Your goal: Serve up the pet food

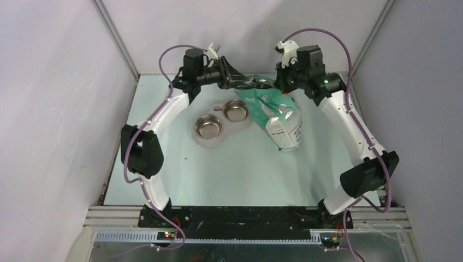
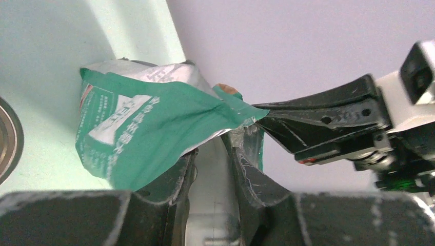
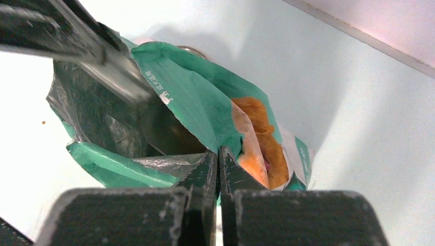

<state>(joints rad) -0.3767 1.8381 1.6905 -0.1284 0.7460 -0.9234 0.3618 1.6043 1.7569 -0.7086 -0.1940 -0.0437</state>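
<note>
Both arms reach to the far edge of the table (image 1: 164, 180), meeting over the mouth of the teal-green and white bag (image 1: 281, 117). The bag stands upright right of centre, its open top held up high above the table and its base down on it.

The left end effector (image 1: 236, 81) comes in from the left. In the left wrist view its fingers (image 2: 179, 174) stand slightly apart with the handle of a scoop clamped between them.

The right end effector (image 1: 279, 82) comes in from the right. In the right wrist view its fingers (image 3: 205, 171) are pressed together with almost no gap, clenched on the edge of the bag's mouth, which is drawn open and shows a dark inner lining.

The pet food is not confirmed in any view. One tiny brown speck (image 3: 43, 123) lies on the table beside the bag; it may be a stray pellet.

A twin steel bowl stand (image 1: 221, 121) sits near the table's centre, just left of the bag. Both bowls show bare metal.
</note>
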